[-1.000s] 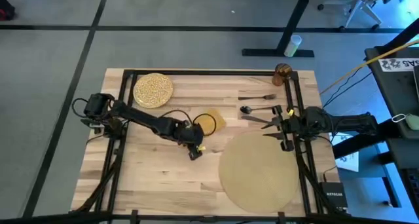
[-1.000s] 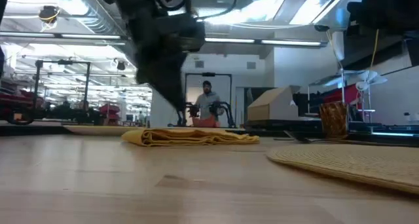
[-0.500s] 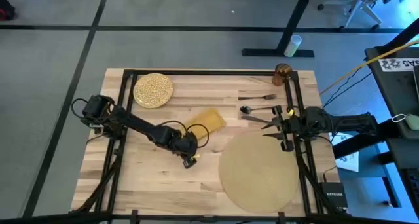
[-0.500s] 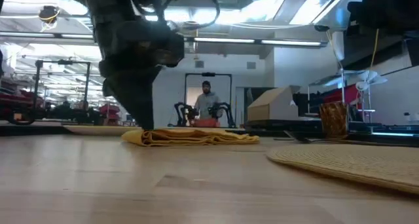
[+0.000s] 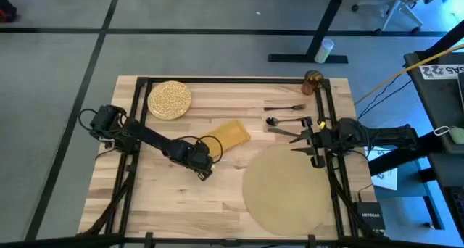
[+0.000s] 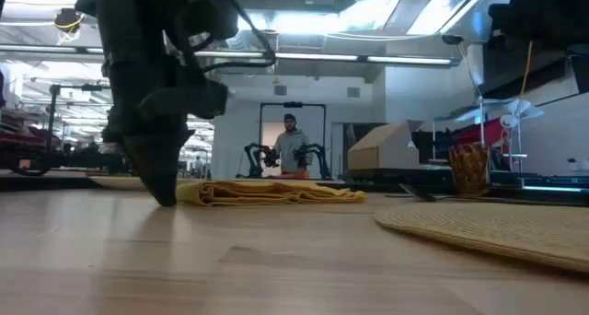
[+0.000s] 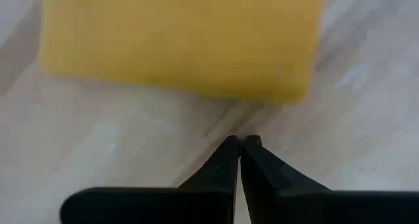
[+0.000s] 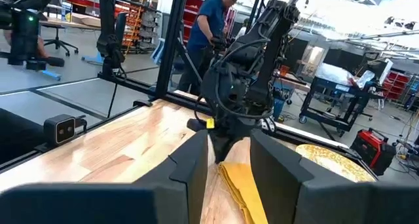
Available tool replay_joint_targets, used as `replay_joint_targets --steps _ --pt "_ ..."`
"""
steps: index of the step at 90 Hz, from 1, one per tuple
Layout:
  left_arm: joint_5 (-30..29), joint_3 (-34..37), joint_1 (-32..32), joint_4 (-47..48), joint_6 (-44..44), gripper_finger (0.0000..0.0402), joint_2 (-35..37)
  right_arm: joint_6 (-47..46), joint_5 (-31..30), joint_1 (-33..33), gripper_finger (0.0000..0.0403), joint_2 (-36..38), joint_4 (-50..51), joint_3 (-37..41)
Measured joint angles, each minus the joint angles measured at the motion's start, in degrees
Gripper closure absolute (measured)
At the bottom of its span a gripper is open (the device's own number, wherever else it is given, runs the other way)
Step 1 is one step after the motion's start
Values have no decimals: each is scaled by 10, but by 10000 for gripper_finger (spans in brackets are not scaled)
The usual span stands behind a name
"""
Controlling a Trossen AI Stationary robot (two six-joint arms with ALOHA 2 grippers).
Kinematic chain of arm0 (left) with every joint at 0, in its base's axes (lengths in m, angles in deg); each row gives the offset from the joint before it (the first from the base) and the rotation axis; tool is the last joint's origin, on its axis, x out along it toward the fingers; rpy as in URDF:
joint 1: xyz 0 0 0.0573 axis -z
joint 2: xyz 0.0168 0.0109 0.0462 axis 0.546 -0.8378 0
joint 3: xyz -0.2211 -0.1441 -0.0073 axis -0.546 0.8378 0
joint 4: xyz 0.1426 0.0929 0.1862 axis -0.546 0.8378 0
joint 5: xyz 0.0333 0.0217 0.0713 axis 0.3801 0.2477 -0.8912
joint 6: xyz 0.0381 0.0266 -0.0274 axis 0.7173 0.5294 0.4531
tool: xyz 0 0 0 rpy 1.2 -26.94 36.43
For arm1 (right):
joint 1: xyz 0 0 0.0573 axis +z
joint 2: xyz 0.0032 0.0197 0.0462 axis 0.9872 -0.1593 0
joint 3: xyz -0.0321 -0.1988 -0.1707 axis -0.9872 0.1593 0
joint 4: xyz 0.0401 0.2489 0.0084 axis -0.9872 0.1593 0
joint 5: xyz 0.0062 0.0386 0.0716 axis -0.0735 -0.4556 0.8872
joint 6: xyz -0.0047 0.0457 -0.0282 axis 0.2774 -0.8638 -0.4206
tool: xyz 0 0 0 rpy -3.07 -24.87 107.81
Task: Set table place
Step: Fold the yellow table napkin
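The mustard-yellow napkin [image 5: 229, 134] lies folded flat on the table [image 5: 167, 204], left of the middle. My left gripper [image 5: 206, 173] is shut with nothing in it. Its tips [image 7: 239, 143] point down, low over bare wood just short of the napkin's near edge [image 7: 196, 86]. The tan placemat [image 5: 286, 190] lies at the near right and the speckled plate [image 5: 170, 99] at the far left. Fork [image 5: 287, 107], spoon [image 5: 278, 121] and knife [image 5: 284, 132] lie beyond the placemat. The amber glass [image 5: 313, 81] stands at the far right. My right gripper [image 5: 299, 141] waits open by the knife.
Black rails [image 5: 138, 96] frame the table along its left, far and right sides. Bare wood lies between the napkin and the near edge, left of the placemat. A person [image 6: 291, 142] stands far behind the table in the room.
My left gripper has moved away from over the napkin toward the table's left and near edges and has come down close to the wood. The napkin has stayed where it was, and all of it shows now.
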Motion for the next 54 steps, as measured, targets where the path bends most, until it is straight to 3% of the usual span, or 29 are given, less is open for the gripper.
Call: replay_joint_targets --steps 26,54 --pt "-41 2 -17 49 -13 402 46 0 0 0 304 0 -1 0" --pt "-26 1 -19 -161 46 402 70 0 0 0 304 0 -1 0"
